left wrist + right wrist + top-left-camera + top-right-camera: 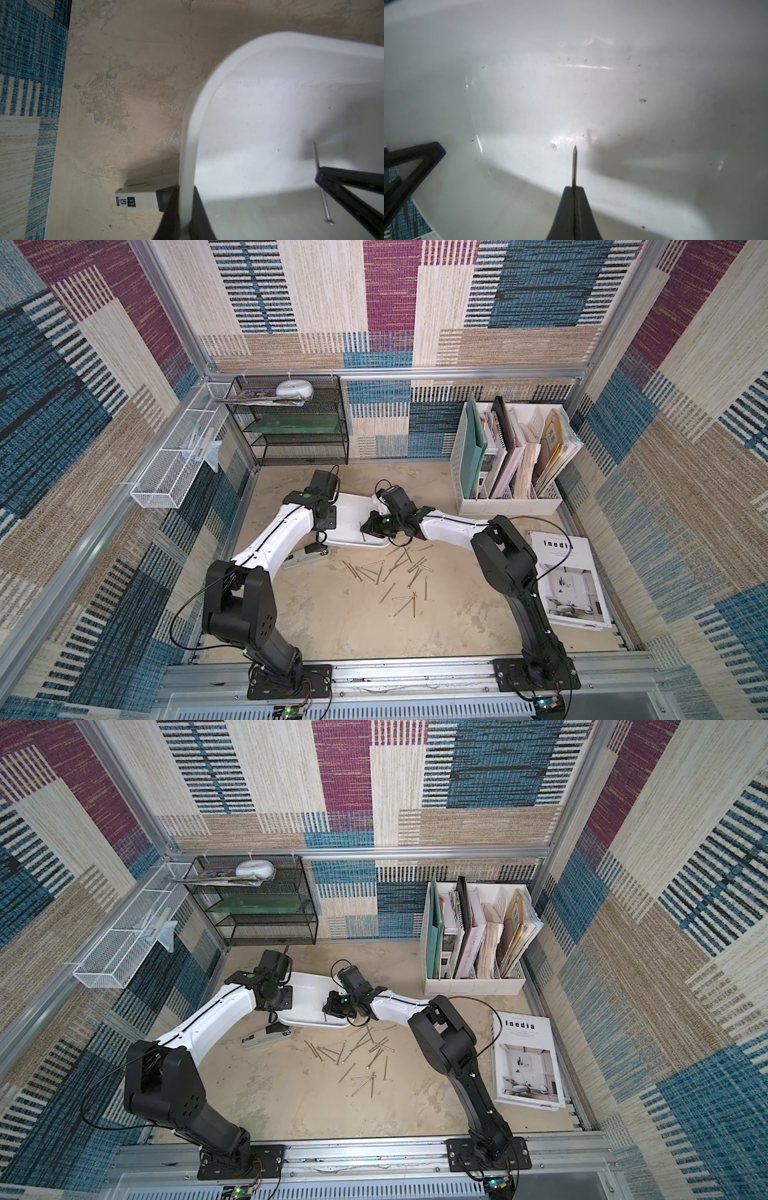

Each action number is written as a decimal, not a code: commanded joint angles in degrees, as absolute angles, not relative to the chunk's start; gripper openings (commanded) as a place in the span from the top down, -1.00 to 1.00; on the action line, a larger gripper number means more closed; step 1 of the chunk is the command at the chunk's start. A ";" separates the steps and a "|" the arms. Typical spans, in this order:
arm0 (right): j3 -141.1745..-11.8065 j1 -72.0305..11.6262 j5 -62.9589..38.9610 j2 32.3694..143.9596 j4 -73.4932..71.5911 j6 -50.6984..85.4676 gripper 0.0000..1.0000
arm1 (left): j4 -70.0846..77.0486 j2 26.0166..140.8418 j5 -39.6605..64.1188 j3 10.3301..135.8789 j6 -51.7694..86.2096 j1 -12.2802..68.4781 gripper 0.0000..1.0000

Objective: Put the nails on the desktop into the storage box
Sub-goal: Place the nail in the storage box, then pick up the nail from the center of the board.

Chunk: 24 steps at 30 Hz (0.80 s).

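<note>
1. Right end effector (574,188): jaws pressed together on a single nail (574,164), gripped partway along the shank. In the right wrist view the tip sticks out ahead of the jaws, over the white floor of the storage box (529,93). Cannot tell whether the nail touches that floor.
2. Left end effector (185,195): clamped on the box's rim at its rounded end, one finger outside the wall and one inside. This reads as steadying the box.
3. Step in hand (judgement): delivering one nail. It is inside the box outline and not yet let go.
4. Next move calls for parting the right jaws while the nail is within the walls, and low, so it does not bounce out. After that, a return to the pile.
5. Box: shallow, white, with smooth walls and rounded corners; the floor is flecked with dark specks. No loose nail shows on the parts of the floor in view. In both top views it sits mid-frame, between the two wrists.
6. Nails (390,572) on the tabletop (332,626): thin, brassy-grey, scattered criss-cross just below the box at frame centre. Several overlap, so picking out singles will likely need care.
</note>
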<state>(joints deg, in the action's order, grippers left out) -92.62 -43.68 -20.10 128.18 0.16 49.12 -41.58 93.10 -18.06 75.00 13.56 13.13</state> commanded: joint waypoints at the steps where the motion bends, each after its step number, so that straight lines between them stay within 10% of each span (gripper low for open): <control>1: -93.85 -43.95 -17.48 129.46 -1.61 50.45 1.00 | -40.78 93.00 -18.66 75.06 14.14 13.27 1.00; 10: -93.24 -44.48 -16.50 127.92 -2.55 48.27 0.28 | -40.79 93.10 -19.07 74.88 13.97 13.42 1.00; 24: -83.93 -43.51 -6.08 106.74 13.64 34.56 0.12 | -41.35 92.13 -21.39 74.10 12.62 13.52 1.00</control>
